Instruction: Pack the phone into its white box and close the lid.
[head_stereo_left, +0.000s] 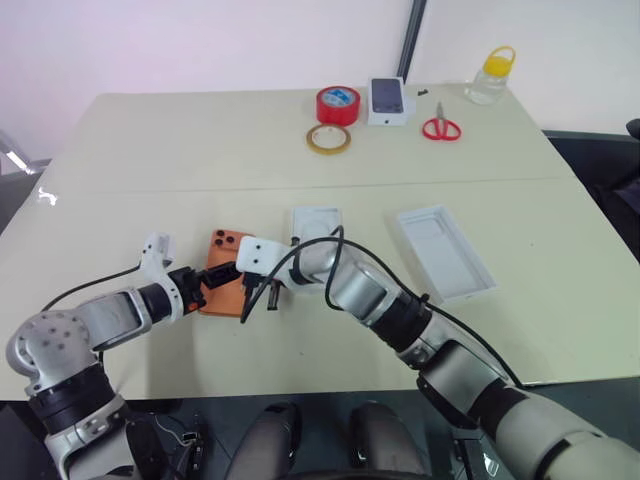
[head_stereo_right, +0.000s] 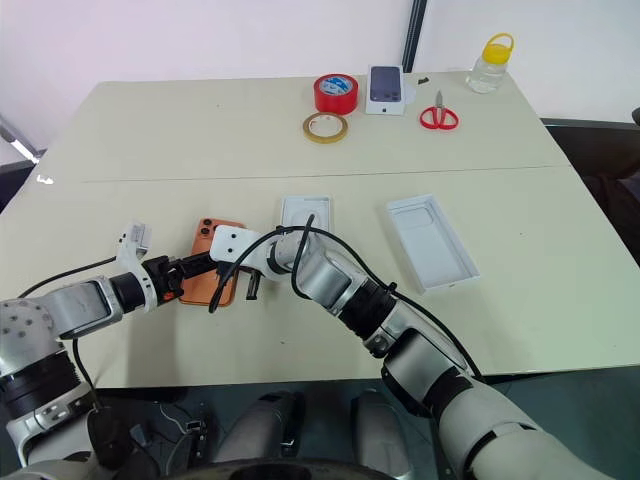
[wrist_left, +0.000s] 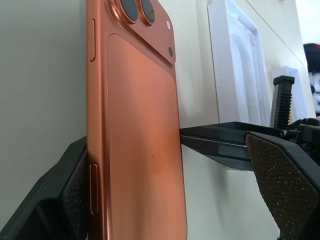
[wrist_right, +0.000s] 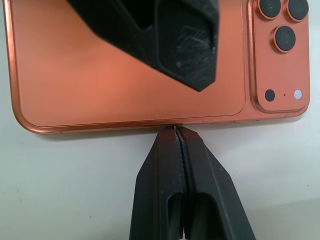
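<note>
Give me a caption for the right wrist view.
Shut right gripper against the orange phone's edge, back up on the table.

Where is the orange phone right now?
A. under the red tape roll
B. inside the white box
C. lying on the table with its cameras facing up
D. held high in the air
C: the phone lies flat on the table, its three lenses facing up.

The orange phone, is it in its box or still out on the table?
Out. The phone lies camera side up on the bare table, between both grippers. The lid sits apart, open side up, with nothing inside.
</note>
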